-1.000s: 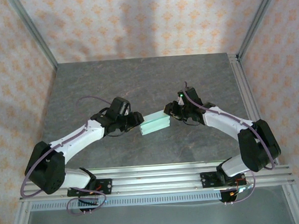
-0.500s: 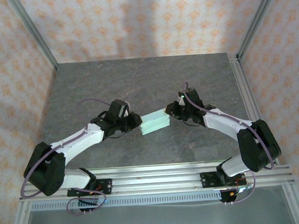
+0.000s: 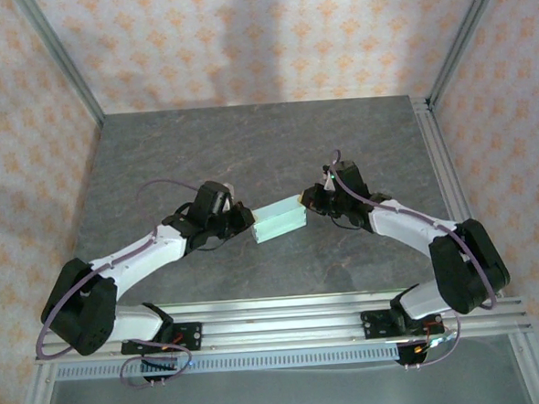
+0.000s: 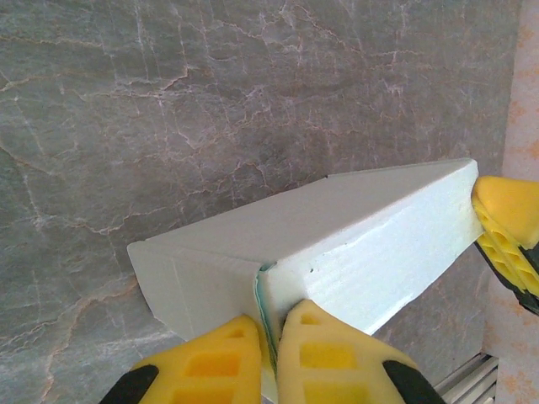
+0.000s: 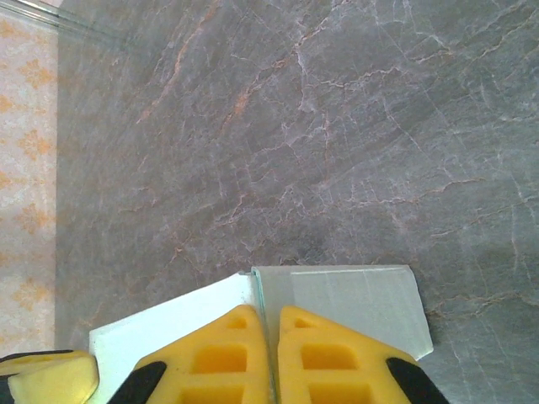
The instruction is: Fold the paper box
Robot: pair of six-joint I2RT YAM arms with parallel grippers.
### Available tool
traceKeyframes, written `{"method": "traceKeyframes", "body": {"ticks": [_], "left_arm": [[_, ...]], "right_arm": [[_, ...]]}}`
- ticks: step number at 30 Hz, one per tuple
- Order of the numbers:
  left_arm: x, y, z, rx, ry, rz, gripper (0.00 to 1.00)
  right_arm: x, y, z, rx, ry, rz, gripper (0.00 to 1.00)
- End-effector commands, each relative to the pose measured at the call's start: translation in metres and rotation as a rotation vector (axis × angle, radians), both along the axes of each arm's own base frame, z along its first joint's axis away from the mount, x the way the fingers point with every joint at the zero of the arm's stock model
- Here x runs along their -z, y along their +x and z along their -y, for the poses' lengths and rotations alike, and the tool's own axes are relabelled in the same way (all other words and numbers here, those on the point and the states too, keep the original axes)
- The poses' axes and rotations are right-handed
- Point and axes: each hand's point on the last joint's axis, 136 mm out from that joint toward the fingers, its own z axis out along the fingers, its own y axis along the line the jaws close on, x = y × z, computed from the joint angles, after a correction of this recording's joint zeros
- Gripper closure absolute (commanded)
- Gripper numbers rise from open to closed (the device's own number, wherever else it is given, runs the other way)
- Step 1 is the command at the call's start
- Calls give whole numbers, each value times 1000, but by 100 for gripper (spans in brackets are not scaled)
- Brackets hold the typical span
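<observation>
The paper box [image 3: 278, 222] is a small pale mint-blue rectangular box in the middle of the grey table [image 3: 248, 148]. My left gripper [image 3: 250, 222] is shut on its left end. In the left wrist view the yellow fingertips [image 4: 337, 353] pinch a card edge at the corner of the paper box [image 4: 354, 227], with the left gripper [image 4: 271, 324] at the bottom. My right gripper [image 3: 306, 202] is shut on the right end. In the right wrist view the right gripper [image 5: 271, 318] pinches a thin card edge beside the box's end flap [image 5: 358, 296].
An aluminium rail [image 3: 285, 311] runs along the near table edge, with frame posts [image 3: 465, 34] at the back corners and patterned walls around. The other arm's yellow finger [image 4: 505, 227] shows at the far end of the box.
Both grippers have shut on the ends of the box. The left gripper has hardly moved. The box has stayed nearly where it was.
</observation>
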Motion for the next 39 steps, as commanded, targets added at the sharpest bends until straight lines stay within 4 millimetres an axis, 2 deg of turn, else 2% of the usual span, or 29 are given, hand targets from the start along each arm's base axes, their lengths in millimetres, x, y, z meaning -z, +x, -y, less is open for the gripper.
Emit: {"method": "traceKeyframes", "body": {"ticks": [1, 2, 3, 4, 5, 7, 9, 11, 16, 17, 24, 27, 30, 33, 34, 37, 39], "left_arm": [[77, -51, -42, -9, 233, -238, 100], [79, -52, -42, -8, 235, -241, 99], [79, -52, -43, -9, 233, -240, 93], [79, -52, -43, -9, 231, -240, 81], [78, -52, -42, -8, 227, -234, 71], [72, -49, -39, -3, 217, -220, 56], [67, -45, -37, 6, 216, -206, 41], [63, -43, -36, 24, 230, -198, 36], [54, -39, -30, 51, 214, -185, 34], [50, -37, -27, 56, 206, -175, 29], [0, -10, -14, 117, 195, -82, 6], [-13, -5, -10, 125, 177, -60, 0], [-15, -8, -11, 117, 161, -62, 0], [-4, -14, -16, 97, 157, -81, 1], [0, -16, -17, 90, 153, -88, 4], [15, -22, -21, 60, 141, -113, 24], [26, -23, -24, 43, 137, -131, 38]], "right_arm": [[25, -21, 4, -27, -47, -84, 98], [25, -21, 4, -26, -46, -84, 98], [24, -21, 4, -26, -45, -83, 98], [23, -21, 4, -26, -39, -78, 97], [21, -20, 3, -27, -34, -75, 93], [15, -19, 0, -32, -14, -63, 76], [10, -19, -4, -40, 11, -61, 67], [4, -17, -7, -42, 30, -56, 63], [-9, -18, -11, -58, 74, -22, 49], [-10, -17, -11, -56, 79, -15, 46], [-3, -18, -13, -67, 83, -28, 39], [1, -19, -12, -67, 72, -31, 37], [5, -20, -11, -66, 62, -33, 37], [10, -21, -10, -74, 52, -40, 36], [11, -21, -10, -77, 46, -43, 36], [19, -23, -10, -90, 30, -58, 37], [25, -24, -10, -96, 23, -71, 44]]}}
